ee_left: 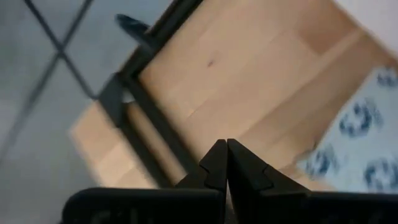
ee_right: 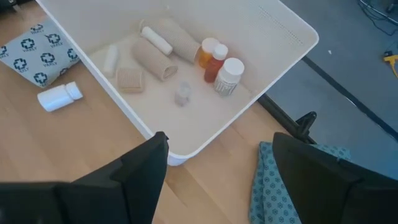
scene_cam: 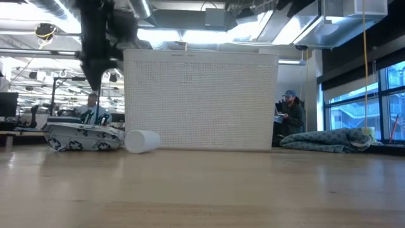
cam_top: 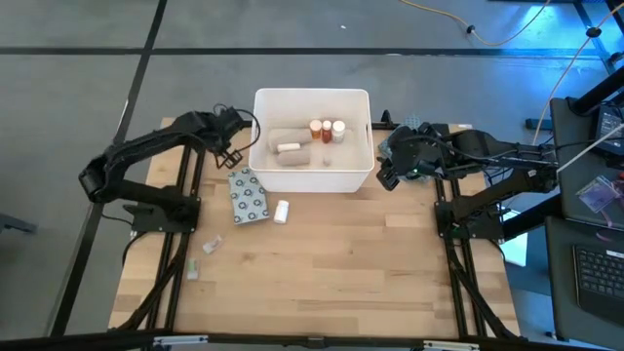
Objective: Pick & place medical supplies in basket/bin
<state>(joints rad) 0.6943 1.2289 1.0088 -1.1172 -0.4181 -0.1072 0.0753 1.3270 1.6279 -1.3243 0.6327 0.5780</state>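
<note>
Open-plan office behind, pale wooden table (cam_top: 322, 253) in front: we sort medical supplies into the large white rectangular plastic tub (cam_top: 312, 183).

We judge the small white plastic bottle (cam_top: 281, 211) lying on the wood just beside the flat white packet printed with blue crosses (cam_top: 248, 195) light, rigid and smooth, best pinched across its body. Beige rolls and orange bottles already sit in the tub. Our left gripper (ee_left: 226, 163) hangs pressed together and empty near the packet; the right gripper (ee_right: 211, 177) waits spread beside the tub.
</note>
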